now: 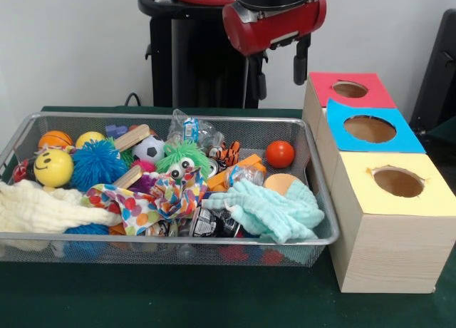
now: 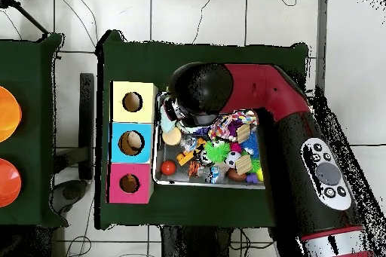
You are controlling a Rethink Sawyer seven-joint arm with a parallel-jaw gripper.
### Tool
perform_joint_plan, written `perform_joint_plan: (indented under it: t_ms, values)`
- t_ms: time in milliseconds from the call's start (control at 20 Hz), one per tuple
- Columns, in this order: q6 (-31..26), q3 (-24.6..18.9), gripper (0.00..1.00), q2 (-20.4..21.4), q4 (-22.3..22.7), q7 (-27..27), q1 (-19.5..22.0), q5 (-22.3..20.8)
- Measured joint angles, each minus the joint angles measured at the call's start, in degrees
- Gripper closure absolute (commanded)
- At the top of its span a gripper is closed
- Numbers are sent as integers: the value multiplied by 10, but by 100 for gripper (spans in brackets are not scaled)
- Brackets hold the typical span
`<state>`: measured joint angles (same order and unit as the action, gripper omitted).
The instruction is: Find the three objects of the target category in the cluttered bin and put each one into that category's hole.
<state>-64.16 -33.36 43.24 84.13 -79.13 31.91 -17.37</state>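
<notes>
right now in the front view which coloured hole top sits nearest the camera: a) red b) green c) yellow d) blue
c, the yellow top lies lowest and closest in the front view, with the blue top behind it and the red top farthest back.

front camera low and close; overhead looks straight down; both share bin point(image 1: 313, 139) point(image 2: 157, 145)

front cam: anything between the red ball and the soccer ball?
Front view: a small tiger toy lies between the red ball and soccer ball, with crumpled clear plastic behind.
</notes>
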Motion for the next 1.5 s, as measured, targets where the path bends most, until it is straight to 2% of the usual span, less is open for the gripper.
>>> perform_joint_plan:
  t_ms: [350, 550, 950, 1300, 1350, 1500]
  values:
    - [0, -1, 0, 0, -3, 0, 3, 0]
    - [1, -6, 0, 7, 8, 0, 23, 0]
    - [29, -8, 0, 31, 65, 0, 81, 0]
    - [91, -16, 0, 54, 132, 0, 123, -2]
    - [111, -21, 0, 60, 152, 0, 134, -3]
    - [129, -26, 0, 65, 172, 0, 144, -4]
